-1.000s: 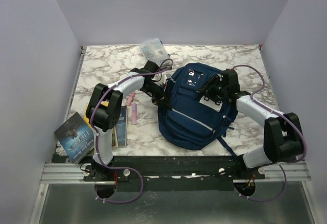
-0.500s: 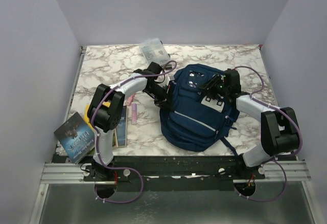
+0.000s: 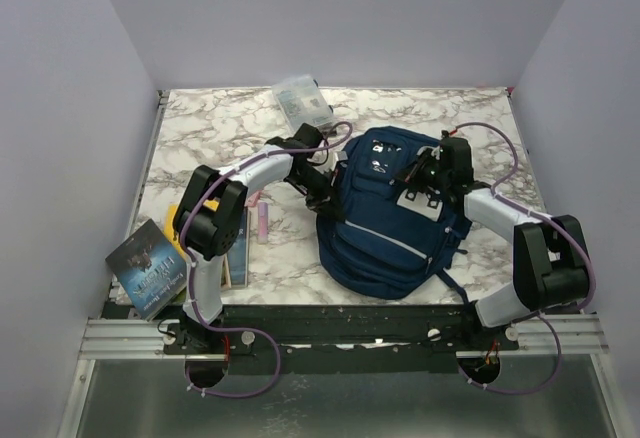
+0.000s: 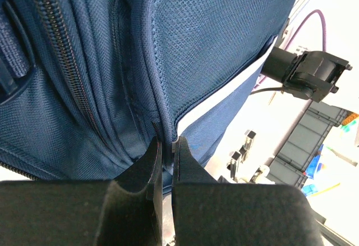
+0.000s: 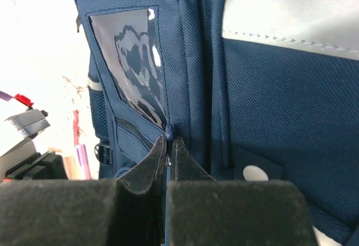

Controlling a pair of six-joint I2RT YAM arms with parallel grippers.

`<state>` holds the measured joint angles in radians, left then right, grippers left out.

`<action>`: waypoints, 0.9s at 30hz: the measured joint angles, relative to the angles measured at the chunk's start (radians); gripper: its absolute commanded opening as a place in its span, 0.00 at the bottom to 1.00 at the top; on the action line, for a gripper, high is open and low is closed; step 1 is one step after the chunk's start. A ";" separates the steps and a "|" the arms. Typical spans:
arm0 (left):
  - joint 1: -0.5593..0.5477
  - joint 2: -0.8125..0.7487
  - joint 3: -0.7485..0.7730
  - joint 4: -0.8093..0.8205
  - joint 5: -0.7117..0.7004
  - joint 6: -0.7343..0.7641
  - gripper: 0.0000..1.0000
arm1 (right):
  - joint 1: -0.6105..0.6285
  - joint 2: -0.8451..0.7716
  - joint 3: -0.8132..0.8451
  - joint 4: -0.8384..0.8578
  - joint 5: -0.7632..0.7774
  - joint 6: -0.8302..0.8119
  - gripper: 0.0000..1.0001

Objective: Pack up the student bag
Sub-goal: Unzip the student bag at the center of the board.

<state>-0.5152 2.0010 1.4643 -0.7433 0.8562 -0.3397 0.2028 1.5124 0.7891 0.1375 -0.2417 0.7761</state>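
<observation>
Backpack, the student bag (image 3: 385,228), lies flat on the counter (image 3: 210,128), centre-right. Its long axis runs far to near, with the top end and its clear window pocket (image 5: 132,60) on the far side.

Both arms are on it, one per flank. From the bag's left side the left hand (image 4: 166,145) comes in with its fingers pressed together on a fold of blue fabric at a side seam, next to a zip line. It pinches cloth only. On the far part, near the middle of the bag's width, the right hand (image 5: 169,140) has its tips pinched on a small blue tab (image 5: 169,128) at the edge of the window pocket. It is probably a zip pull, but too small to be sure.

The seam holding that tab runs away from the fingers along the pocket's edge, so any pull should follow that line. My guess is the right does the pulling and the left braces.

Pose: left elbow raised, forearm reaching right and far. The right arm is bent, forearm angled left over the bag's right side.

Books (image 3: 150,268) at near-left and a clear pouch (image 3: 300,100) at the far edge lie outside the bag — nothing looks packed yet.
</observation>
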 measured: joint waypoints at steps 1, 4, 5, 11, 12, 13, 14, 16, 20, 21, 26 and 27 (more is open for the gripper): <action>-0.007 0.000 0.000 0.001 0.000 0.000 0.00 | 0.002 -0.002 0.000 0.004 -0.001 -0.025 0.00; -0.029 0.000 0.000 0.001 0.000 0.000 0.00 | 0.020 -0.014 -0.005 0.005 -0.001 -0.084 0.00; -0.035 0.000 0.000 0.000 0.000 0.000 0.00 | 0.038 -0.029 -0.011 0.008 0.012 -0.101 0.00; -0.052 0.000 0.000 -0.026 0.006 -0.003 0.00 | 0.172 -0.052 -0.008 0.063 0.066 -0.116 0.00; -0.052 0.000 0.000 -0.027 0.007 -0.003 0.00 | 0.179 -0.028 -0.004 0.080 0.069 -0.098 0.00; -0.052 0.000 0.000 -0.027 0.008 -0.003 0.00 | 0.185 -0.007 0.000 0.094 0.071 -0.084 0.00; -0.052 0.000 0.000 -0.027 0.008 -0.004 0.00 | 0.194 0.019 0.004 0.113 0.074 -0.065 0.00; -0.052 0.000 0.000 -0.027 0.008 -0.004 0.00 | 0.215 0.065 0.018 0.145 0.082 -0.032 0.00; -0.052 0.000 0.000 -0.029 0.008 -0.004 0.00 | 0.248 0.124 0.066 0.156 0.099 0.003 0.01; -0.052 0.000 0.000 -0.031 0.008 -0.003 0.00 | 0.251 0.129 0.072 0.156 0.102 0.010 0.00; -0.052 0.000 0.000 -0.031 0.008 -0.004 0.00 | 0.256 0.147 0.092 0.154 0.105 0.020 0.01; -0.052 0.000 0.000 -0.030 0.008 -0.003 0.00 | 0.257 0.155 0.100 0.152 0.102 0.019 0.06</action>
<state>-0.5671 2.0010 1.4643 -0.7734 0.8639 -0.3431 0.4595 1.6672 0.8894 0.2893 -0.1394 0.7948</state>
